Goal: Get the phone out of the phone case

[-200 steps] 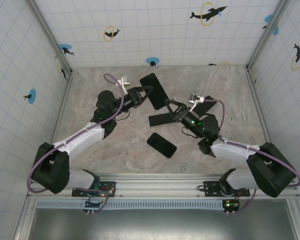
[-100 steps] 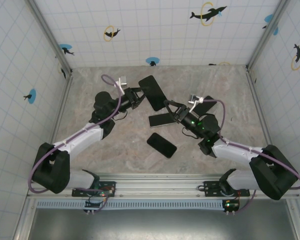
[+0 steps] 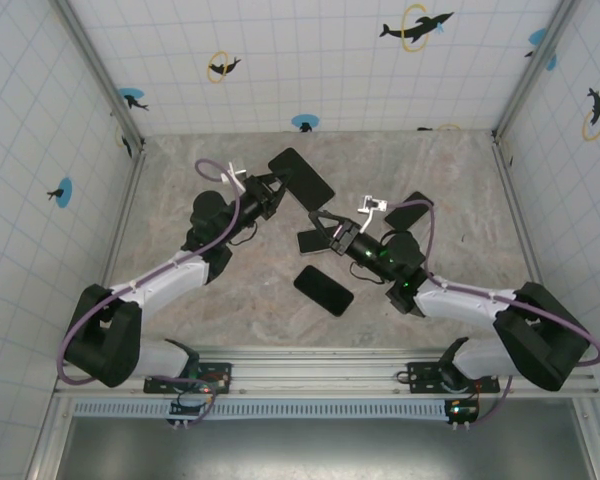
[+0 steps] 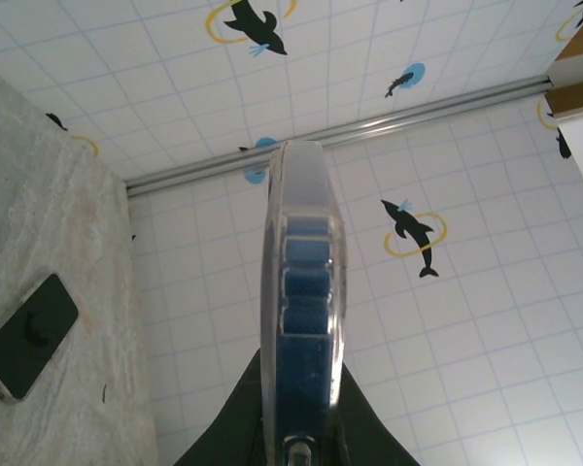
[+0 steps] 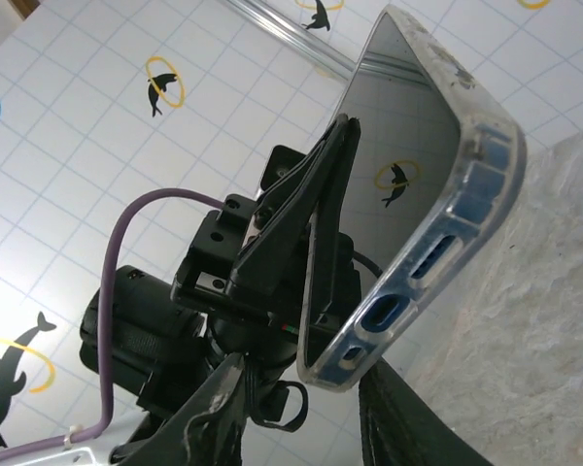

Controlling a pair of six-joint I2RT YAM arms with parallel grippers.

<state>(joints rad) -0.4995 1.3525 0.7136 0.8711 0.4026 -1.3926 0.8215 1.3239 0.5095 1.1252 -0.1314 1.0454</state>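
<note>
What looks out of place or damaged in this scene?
The cased phone is off the table, tilted in the air, pinched by the left end effector. Dark flecks mark its clear case's upper corner. Nothing looks spilled or broken.

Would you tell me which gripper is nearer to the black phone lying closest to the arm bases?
Right. The right gripper hangs open just beyond that black phone; the left gripper is farther back and left, shut on the cased phone.
</note>
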